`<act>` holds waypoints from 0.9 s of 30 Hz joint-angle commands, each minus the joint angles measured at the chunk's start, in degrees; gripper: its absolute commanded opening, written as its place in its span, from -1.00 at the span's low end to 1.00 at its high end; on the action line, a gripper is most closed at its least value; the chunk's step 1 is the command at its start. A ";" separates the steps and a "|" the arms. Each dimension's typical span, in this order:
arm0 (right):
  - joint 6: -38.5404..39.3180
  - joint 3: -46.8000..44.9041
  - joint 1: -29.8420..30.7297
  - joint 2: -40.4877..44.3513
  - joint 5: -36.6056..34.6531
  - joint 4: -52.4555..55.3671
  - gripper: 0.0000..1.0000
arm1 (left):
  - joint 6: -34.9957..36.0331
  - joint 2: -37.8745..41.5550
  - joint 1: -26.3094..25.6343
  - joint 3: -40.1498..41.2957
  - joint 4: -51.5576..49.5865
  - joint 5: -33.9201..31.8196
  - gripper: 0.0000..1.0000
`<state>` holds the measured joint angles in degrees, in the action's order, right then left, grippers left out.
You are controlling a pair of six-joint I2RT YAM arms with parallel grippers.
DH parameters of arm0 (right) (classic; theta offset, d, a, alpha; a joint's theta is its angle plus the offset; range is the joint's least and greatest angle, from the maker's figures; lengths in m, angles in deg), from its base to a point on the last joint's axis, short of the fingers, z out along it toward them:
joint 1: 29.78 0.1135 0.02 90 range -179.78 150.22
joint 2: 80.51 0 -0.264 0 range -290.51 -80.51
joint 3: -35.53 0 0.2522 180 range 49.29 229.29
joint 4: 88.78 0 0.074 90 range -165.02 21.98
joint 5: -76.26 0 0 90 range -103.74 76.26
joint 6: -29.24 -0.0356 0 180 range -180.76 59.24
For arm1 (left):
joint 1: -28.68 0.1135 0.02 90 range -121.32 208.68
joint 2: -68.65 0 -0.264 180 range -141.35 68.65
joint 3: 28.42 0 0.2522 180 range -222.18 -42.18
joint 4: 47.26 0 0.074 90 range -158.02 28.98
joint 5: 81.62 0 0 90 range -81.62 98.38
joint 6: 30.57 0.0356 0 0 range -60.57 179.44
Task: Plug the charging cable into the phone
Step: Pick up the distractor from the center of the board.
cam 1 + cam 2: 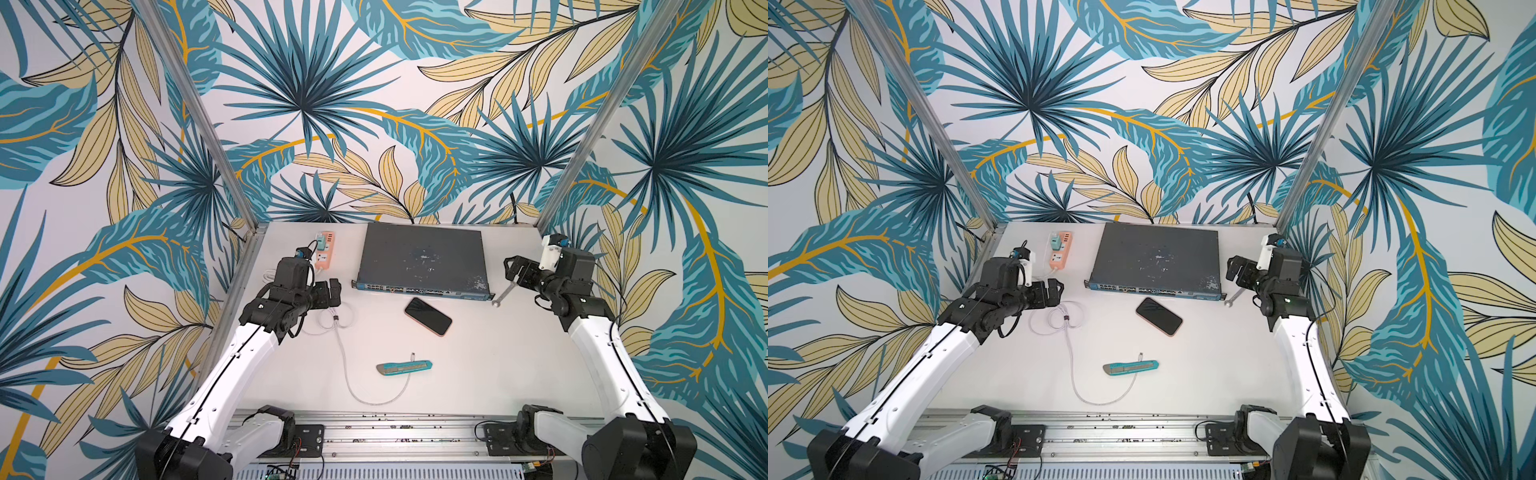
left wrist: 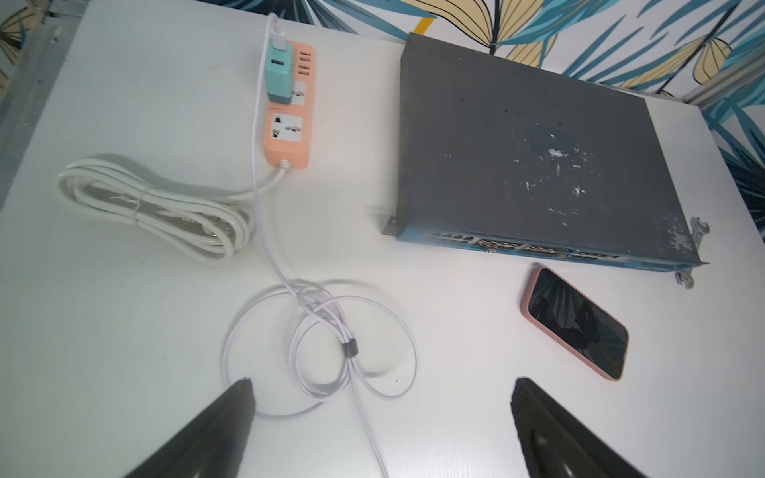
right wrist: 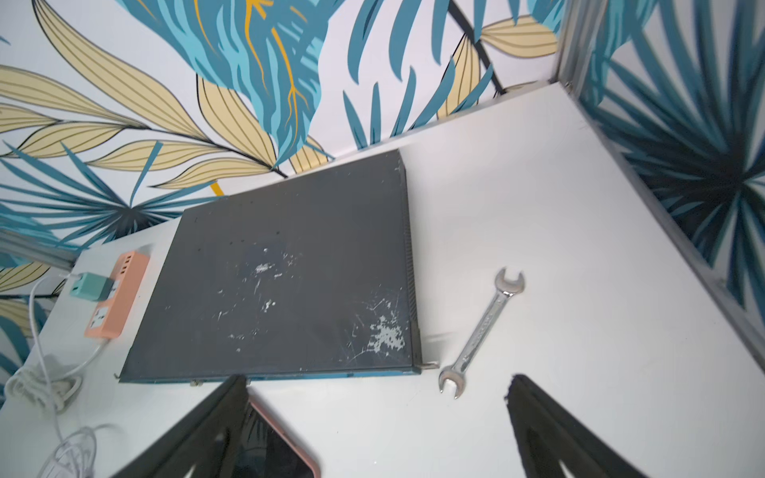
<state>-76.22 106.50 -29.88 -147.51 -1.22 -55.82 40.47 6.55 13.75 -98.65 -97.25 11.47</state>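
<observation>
The phone (image 1: pixel 428 316) (image 1: pixel 1159 316) lies flat, screen up, in front of the switch box; its black screen and pink edge also show in the left wrist view (image 2: pixel 575 323) and the right wrist view (image 3: pixel 269 451). The thin white charging cable (image 1: pixel 345 353) (image 1: pixel 1073 365) (image 2: pixel 314 314) runs from the teal charger, loops at a dark tie (image 2: pixel 350 347), curves forward and ends at a connector tip (image 1: pixel 412 355) (image 1: pixel 1140 355) beside the knife. My left gripper (image 1: pixel 328 293) (image 1: pixel 1052 291) (image 2: pixel 383 385) hovers open above the loops. My right gripper (image 1: pixel 512 272) (image 1: pixel 1234 270) (image 3: pixel 378 380) is open at the far right, holding nothing.
A dark grey network switch (image 1: pixel 422 257) fills the back. At the back left an orange power strip (image 1: pixel 324 255) carries a teal charger (image 2: pixel 277 74), with its thick cord coiled (image 2: pixel 153 207) nearby. A wrench (image 1: pixel 500 296) (image 3: pixel 482 331) lies at the switch's right corner. A teal utility knife (image 1: pixel 403 367) lies near the cable's end.
</observation>
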 commanded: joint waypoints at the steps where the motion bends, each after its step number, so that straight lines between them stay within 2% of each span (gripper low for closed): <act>1: 0.58 2.81 1.56 -2.59 4.86 6.05 0.99 | -1.13 0.85 -1.74 -0.56 -2.48 2.84 1.00; 10: 0.97 7.51 9.03 -7.20 5.81 11.78 0.99 | -4.91 -0.16 -5.21 -0.10 -5.12 7.09 1.00; 14: 2.23 10.94 12.26 -10.78 4.92 14.95 0.99 | -6.31 -1.31 -7.49 -2.39 -8.30 6.80 1.00; 21: 1.41 13.19 16.73 -14.48 5.30 16.06 0.99 | -4.86 -5.38 -10.20 -6.17 -11.96 6.62 1.00; 27: -1.89 13.34 20.17 -15.31 2.47 17.90 0.99 | -3.58 -8.01 -10.28 -6.78 -9.64 11.53 1.00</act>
<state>-76.38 119.09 -11.17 -163.14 2.75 -40.26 35.71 -0.18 3.69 -103.66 -106.97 20.15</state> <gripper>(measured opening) 0.994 0.998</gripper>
